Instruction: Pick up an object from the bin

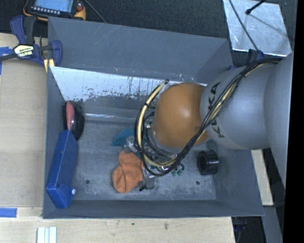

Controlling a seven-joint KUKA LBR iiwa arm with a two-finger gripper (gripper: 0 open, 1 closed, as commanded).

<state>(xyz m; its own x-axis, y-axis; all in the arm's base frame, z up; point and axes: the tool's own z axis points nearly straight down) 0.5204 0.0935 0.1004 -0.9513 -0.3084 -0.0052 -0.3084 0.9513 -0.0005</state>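
Robot arm (245,108) low in the bin (146,51), gripper (147,181) down beside a crumpled orange cloth (127,174)

Cloth lies mid-floor toward the near wall, just left of the gripper; a teal scrap (123,137) sits just beyond it, a black cap (208,162) to the right, a blue box (62,167) along the left wall; the wrist hides most of the gripper, so whether it is open or has hold of anything cannot be told; likely the grasp step; next comes a firm close on the cloth, then a straight lift.
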